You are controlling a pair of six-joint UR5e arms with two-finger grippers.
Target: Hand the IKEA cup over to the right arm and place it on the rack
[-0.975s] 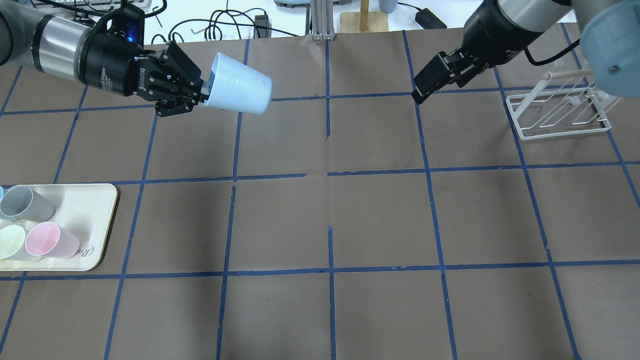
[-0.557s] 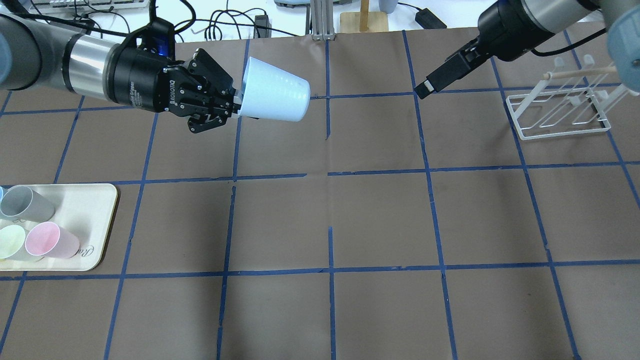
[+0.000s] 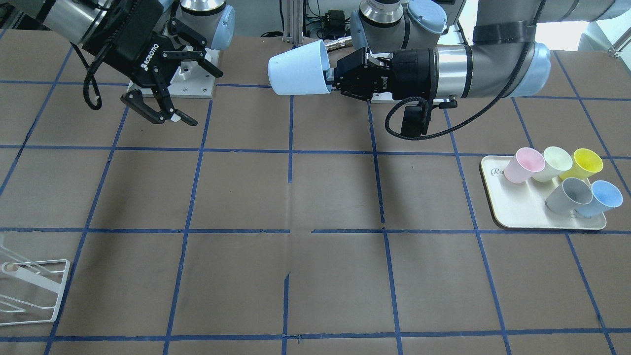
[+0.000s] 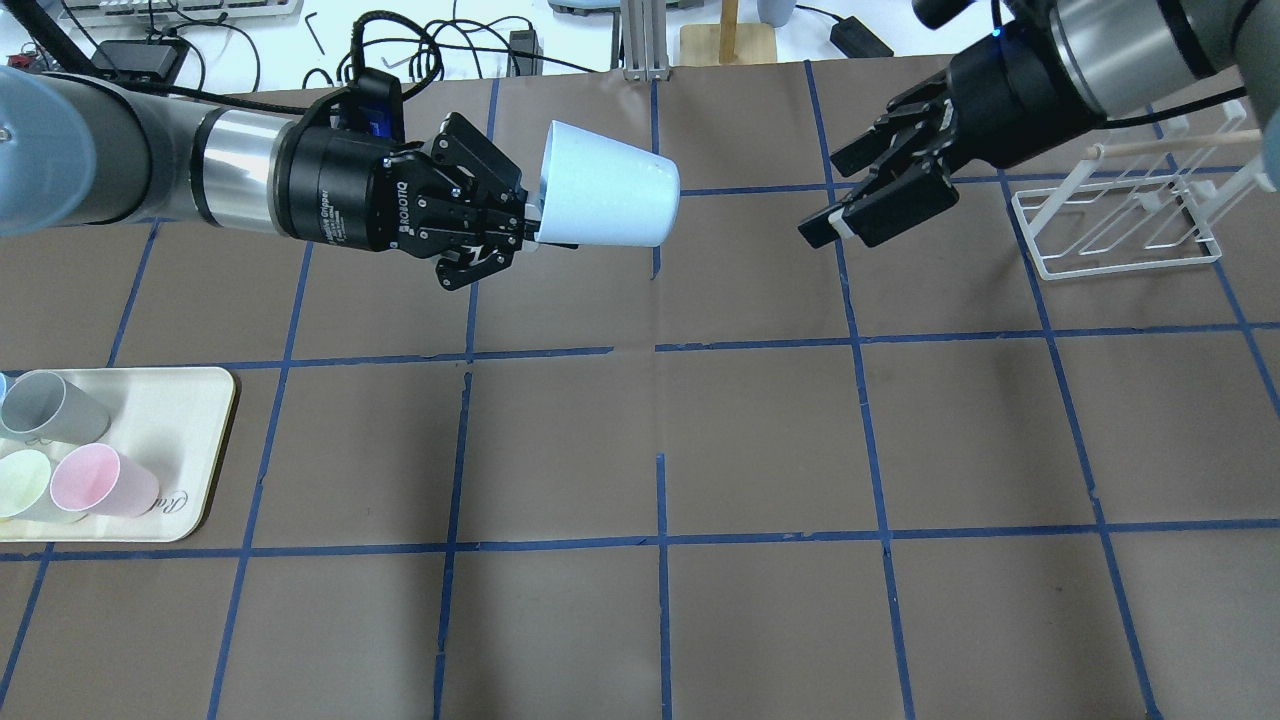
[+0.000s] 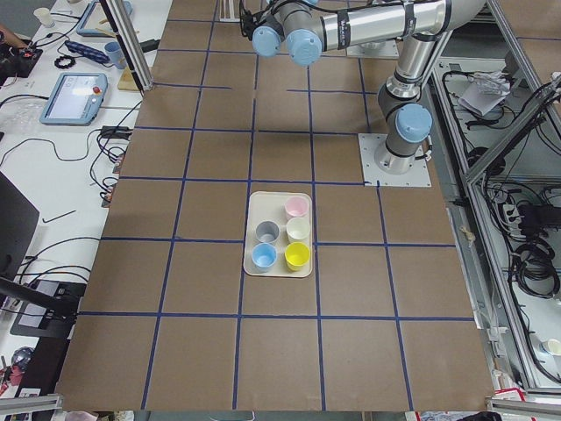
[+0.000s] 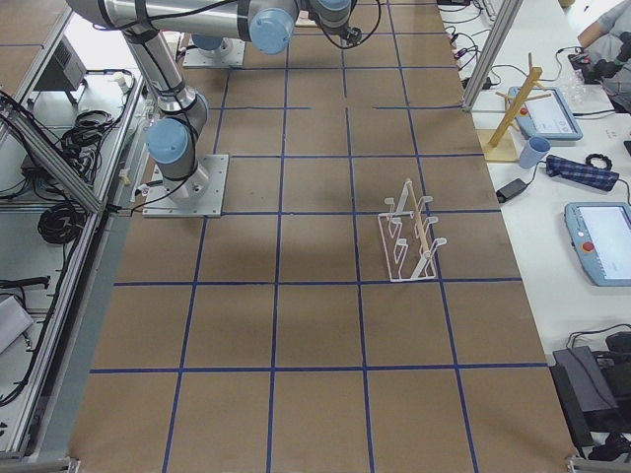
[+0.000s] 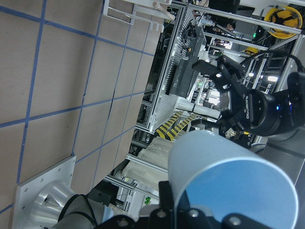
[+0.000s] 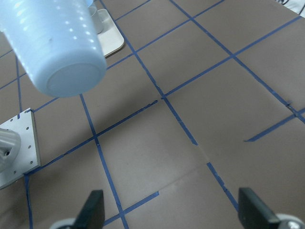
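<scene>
The pale blue IKEA cup point(image 4: 610, 200) is held on its side in mid-air above the table's far middle, base pointing toward the right arm. My left gripper point(image 4: 530, 228) is shut on the cup's rim; both show in the front view, cup point(image 3: 298, 75) and gripper point(image 3: 331, 80). My right gripper point(image 4: 838, 195) is open and empty, fingers spread, a gap away from the cup's base. In the right wrist view the cup point(image 8: 55, 43) sits at the upper left, ahead of the open fingertips point(image 8: 93, 207). The white wire rack point(image 4: 1120, 215) stands behind the right gripper.
A cream tray point(image 3: 522, 212) near the left arm's side holds pink, pale green, yellow, grey and blue cups. The second blue cup point(image 3: 602, 197) stands on it. The rack also shows in the front view point(image 3: 29, 291). Blue tape lines grid the brown table.
My left arm has carried the cup rightward toward the table's middle. My right gripper has turned, its spread fingers now facing the cup, and shifted slightly toward it.
</scene>
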